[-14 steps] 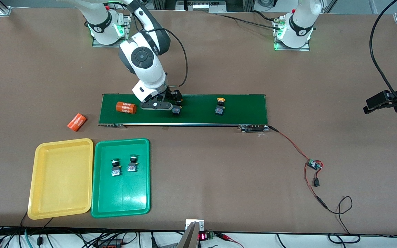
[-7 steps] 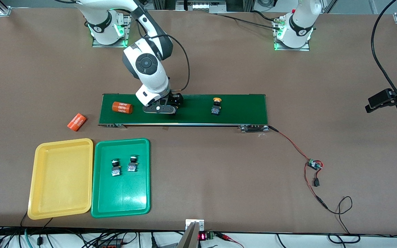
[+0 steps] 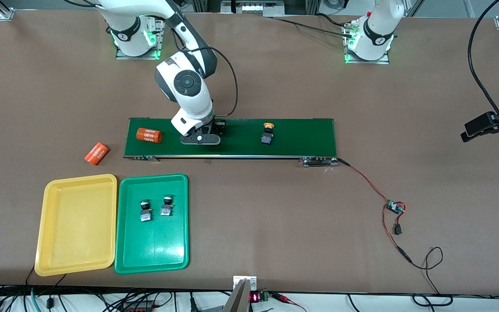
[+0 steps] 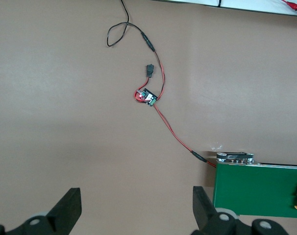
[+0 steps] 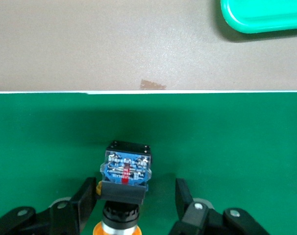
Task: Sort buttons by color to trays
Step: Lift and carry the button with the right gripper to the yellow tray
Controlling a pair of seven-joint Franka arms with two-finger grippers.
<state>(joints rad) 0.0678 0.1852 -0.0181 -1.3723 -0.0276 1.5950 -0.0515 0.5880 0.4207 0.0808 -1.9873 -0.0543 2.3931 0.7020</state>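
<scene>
Now right gripper straddles button.

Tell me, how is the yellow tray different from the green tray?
The yellow tray is yellow and holds no buttons; the green tray is green and holds two buttons. The green tray lies nearer the right arm's end. Both share shape and size.

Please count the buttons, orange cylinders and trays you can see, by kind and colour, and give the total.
Yellow-capped buttons: 2, one free on the conveyor belt, one between the right end effector fingers
Green-capped buttons: 2, in the green tray
Orange cylinders: 2
Trays: 2, yellow tray and green tray
Total: 8
</scene>
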